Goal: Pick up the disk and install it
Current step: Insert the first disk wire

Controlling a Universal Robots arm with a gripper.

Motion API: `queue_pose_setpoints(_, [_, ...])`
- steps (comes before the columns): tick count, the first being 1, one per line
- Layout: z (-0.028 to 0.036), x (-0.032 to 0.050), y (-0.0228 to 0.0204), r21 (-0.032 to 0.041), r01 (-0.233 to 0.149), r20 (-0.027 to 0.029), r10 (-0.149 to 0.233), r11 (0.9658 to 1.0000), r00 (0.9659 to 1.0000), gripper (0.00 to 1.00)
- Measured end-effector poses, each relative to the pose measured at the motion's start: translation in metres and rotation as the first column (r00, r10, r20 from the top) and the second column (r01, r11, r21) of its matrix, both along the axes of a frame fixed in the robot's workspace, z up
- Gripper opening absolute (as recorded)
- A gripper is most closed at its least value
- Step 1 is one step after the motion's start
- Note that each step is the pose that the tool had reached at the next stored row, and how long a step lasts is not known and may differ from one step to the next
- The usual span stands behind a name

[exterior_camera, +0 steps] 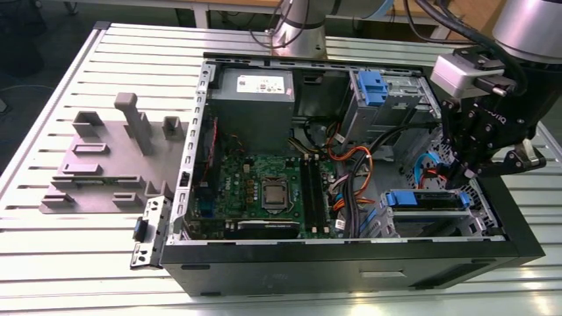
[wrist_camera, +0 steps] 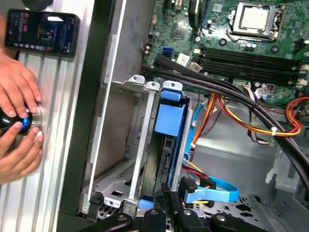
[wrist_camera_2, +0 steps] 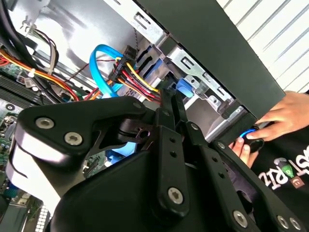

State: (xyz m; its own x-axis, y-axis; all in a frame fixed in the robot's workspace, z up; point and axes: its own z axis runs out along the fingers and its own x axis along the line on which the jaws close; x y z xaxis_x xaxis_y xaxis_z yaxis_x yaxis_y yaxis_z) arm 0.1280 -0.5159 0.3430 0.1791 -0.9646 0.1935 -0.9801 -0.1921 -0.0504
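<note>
Pincer hangs at the end of the robot arm, low inside the open computer case, right by the metal drive cage. Its two black fingers are pressed together in the second wrist view, and I see nothing between them. Their tips point down at the cage, near a bunch of red, yellow and blue cables.

The disk is already sitting in the cage, at the corner of the case nearest the pincer. Its bright blue frame stands between the silver cage walls in the first wrist view. I cannot tell if the pincer touches it.

A green motherboard lies flat in the middle of the case. A grey power box sits at the far end of the case.

Outside the case, on the ridged worktop, a person's hands hold a small black round thing. A phone lies near them. A grey plastic holder stands on the worktop, on the other side of the case from the pincer.
</note>
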Motion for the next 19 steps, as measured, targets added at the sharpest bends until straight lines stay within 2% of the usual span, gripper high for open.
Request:
queue_pose_setpoints(1, [0.0000, 0.0000, -0.0008, 0.0070, 0.000, -0.0001, 0.000, 1.0000, 1.0000, 0.16])
queue_pose_setpoints(3, [-0.0002, -0.0001, -0.0034, 0.0132, 0.001, -0.0001, -0.001, 0.9999, 1.0000, 0.16])
queue_pose_setpoints(6, [-0.0002, -0.0002, -0.0078, 0.0163, 0.001, 0.0000, -0.001, 0.9999, 1.0000, 0.16])
queue_pose_setpoints(8, [-0.0004, -0.0002, -0.0102, 0.0213, 0.002, 0.0001, -0.002, 0.9998, 1.0000, 0.16])
queue_pose_setpoints(12, [-0.0007, -0.0002, -0.0110, 0.0301, 0.019, 0.0002, -0.019, 0.9994, 0.9998, 0.16])
queue_pose_setpoints(16, [-0.0011, -0.0001, -0.0111, 0.0322, 0.065, 0.0001, -0.065, 0.9974, 0.9979, 0.16])
queue_pose_setpoints(19, [-0.0016, -0.0001, -0.0111, 0.0324, 0.107, 0.0001, -0.107, 0.9937, 0.9942, 0.16])
